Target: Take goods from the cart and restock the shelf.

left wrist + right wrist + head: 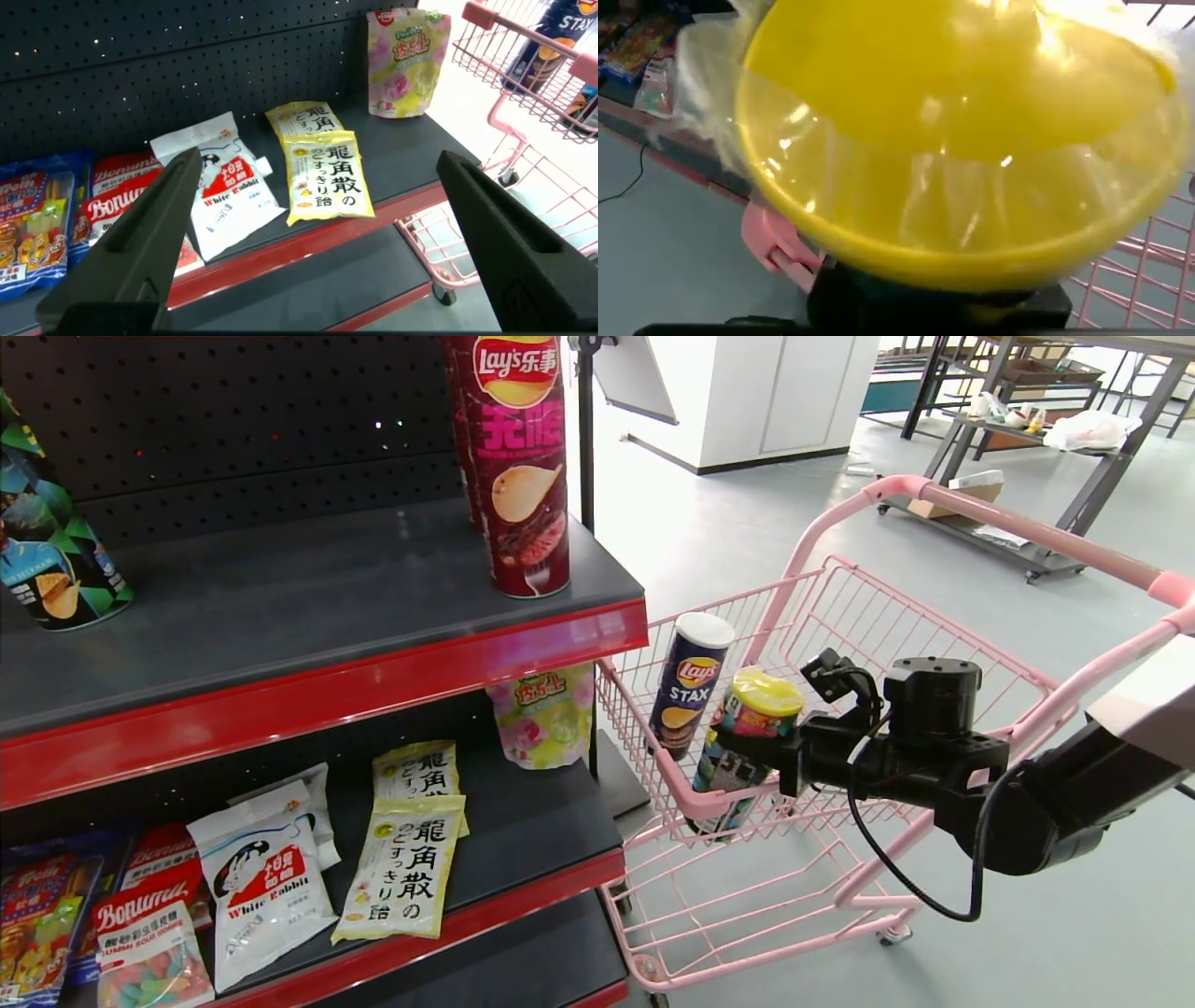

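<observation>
Cans in the pink cart point(840, 581) number two: a dark blue can point(689, 683) with a white lid, leaning away from the shelf, and just beside it a yellow-lidded can point(747, 747), also tilted, its base down inside the basket. The right gripper point(752, 761) reaches in from the cart's handle side, and its jaws are closed around the body of the yellow-lidded can; from the right wrist, that yellow lid point(962, 140) looms very close. The left gripper point(318, 163) hangs in front of the lower board with its two dark fingers point(149, 243) spread wide and nothing between them. On the shelf's point(308, 681) upper board stand a tall red can point(518, 467) at the cart end, with the edge of what looks like a second one behind it, and one dark patterned can point(51, 560) at the far left. The lower board carries two yellow sachets point(403, 868), lying flat and overlapping, two white bags point(271, 887) beside them, one upright pink-and-green pouch point(544, 714) at the cart end, and a few red and blue packets point(149, 938) farther left. Both boards are dark grey with red front edges, backed by black pegboard point(233, 420). Beyond the shelf are a pale grey floor point(709, 523), a white cabinet point(766, 392) and metal-framed tables point(1027, 392).
</observation>
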Robot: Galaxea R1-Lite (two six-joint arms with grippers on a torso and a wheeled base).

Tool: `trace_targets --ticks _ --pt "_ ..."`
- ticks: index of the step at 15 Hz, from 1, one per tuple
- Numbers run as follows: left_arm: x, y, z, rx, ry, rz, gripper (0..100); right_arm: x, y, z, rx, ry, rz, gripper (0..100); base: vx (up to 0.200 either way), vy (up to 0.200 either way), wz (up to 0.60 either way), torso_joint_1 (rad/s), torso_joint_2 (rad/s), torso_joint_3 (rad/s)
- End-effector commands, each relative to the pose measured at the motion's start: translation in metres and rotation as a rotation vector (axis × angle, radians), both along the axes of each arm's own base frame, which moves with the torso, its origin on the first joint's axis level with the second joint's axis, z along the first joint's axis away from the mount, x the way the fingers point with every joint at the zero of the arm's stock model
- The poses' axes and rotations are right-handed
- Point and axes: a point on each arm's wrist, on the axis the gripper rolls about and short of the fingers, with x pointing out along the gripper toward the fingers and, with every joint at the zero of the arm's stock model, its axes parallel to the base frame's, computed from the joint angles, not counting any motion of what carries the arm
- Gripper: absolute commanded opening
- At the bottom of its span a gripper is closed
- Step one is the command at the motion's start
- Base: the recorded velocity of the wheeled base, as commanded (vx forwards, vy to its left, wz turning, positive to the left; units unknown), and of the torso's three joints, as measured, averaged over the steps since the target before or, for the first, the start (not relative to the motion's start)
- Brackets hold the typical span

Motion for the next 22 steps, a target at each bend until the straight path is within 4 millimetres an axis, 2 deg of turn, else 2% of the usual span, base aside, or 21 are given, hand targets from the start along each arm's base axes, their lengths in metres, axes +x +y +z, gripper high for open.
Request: trace_targets --ticks 1,3,5,8,10,12,13,14,15,17,20,22 --pt "0.000 0.000 0.000 0.000 0.001 0.000 100 -0.002 0.000 0.004 0.002 -0.004 0.003 0 0.000 0.000 0.00 0.000 0.00 0.000" --pt "0.000 0.000 0.000 0.000 0.001 0.000 100 -0.006 -0.002 0.024 0.018 -0.057 -0.001 0 0.000 0.000 0.00 0.000 0.00 0.000" --pt "0.000 0.000 0.000 0.000 0.001 0.000 100 -0.015 -0.012 0.064 0.058 -0.153 -0.031 0 0.000 0.000 0.00 0.000 0.00 0.000" --pt "0.000 0.000 0.000 0.000 0.002 0.000 100 -0.027 -0.029 0.112 0.097 -0.272 -0.078 0 0.000 0.000 0.00 0.000 0.00 0.000" --pt "0.000 0.000 0.000 0.000 0.001 0.000 100 -0.055 -0.039 0.158 0.106 -0.310 -0.112 0 0.000 0.000 0.00 0.000 0.00 0.000" --pt "0.000 0.000 0.000 -0.002 0.001 0.000 100 -0.099 -0.047 0.193 0.092 -0.287 -0.166 0 0.000 0.000 0.00 0.000 0.00 0.000" --pt "0.000 0.000 0.000 -0.002 0.001 0.000 100 -0.119 -0.050 0.202 0.084 -0.269 -0.183 0 0.000 0.000 0.00 0.000 0.00 0.000" --pt "0.000 0.000 0.000 -0.002 0.001 0.000 100 -0.156 -0.056 0.209 0.066 -0.220 -0.209 0 0.000 0.000 0.00 0.000 0.00 0.000" --pt "0.000 0.000 0.000 -0.002 0.002 0.000 100 -0.186 -0.062 0.205 0.038 -0.168 -0.259 0 0.000 0.000 0.00 0.000 0.00 0.000" --pt "0.000 0.000 0.000 0.000 0.002 -0.001 100 -0.239 -0.075 0.183 -0.049 -0.121 -0.452 0 0.000 0.000 0.00 0.000 0.00 0.000" --pt "0.000 0.000 0.000 -0.002 0.001 -0.001 100 -0.278 -0.084 0.138 -0.088 -0.073 -0.519 0 0.000 0.000 0.00 0.000 0.00 0.000" --pt "0.000 0.000 0.000 -0.002 0.002 -0.001 100 -0.282 -0.086 0.128 -0.112 -0.053 -0.560 0 0.000 0.000 0.00 0.000 0.00 0.000"
